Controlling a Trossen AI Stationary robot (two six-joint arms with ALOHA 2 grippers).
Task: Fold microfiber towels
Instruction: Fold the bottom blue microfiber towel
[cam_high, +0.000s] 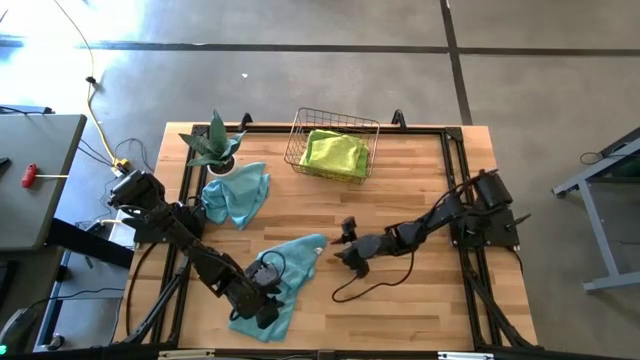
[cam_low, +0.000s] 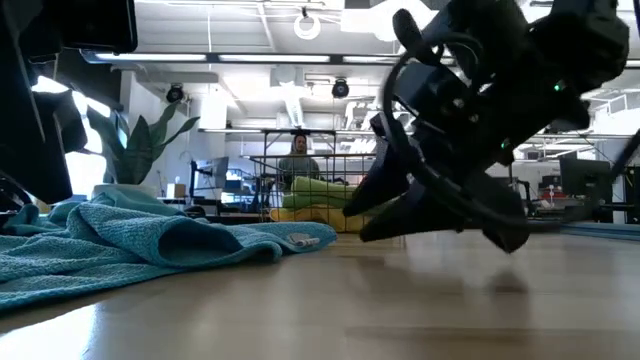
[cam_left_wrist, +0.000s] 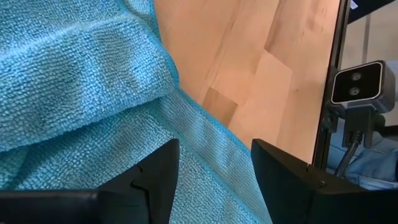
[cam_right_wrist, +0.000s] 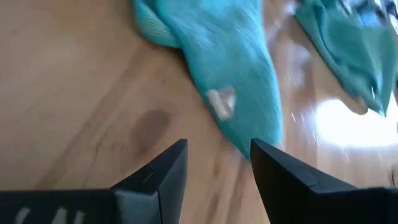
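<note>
Reaching for the blue towel (cam_high: 285, 275) near the front of the worktop (cam_high: 420, 190), we hold the left tool (cam_high: 268, 303) spread over its edge and the right tool (cam_high: 350, 258) spread beside its corner. We should pinch both corners evenly. Towel folds hide the far edge.

Parted fingers (cam_right_wrist: 163, 177) above teal towel (cam_right_wrist: 230, 81) on wooden table (cam_right_wrist: 68, 93).

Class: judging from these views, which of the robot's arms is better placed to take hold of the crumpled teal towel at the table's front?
Probably the left. The left gripper hangs directly over the teal towel, fingers open above its edge. The right gripper is open too, but sits beside the towel's corner over bare wood.
</note>
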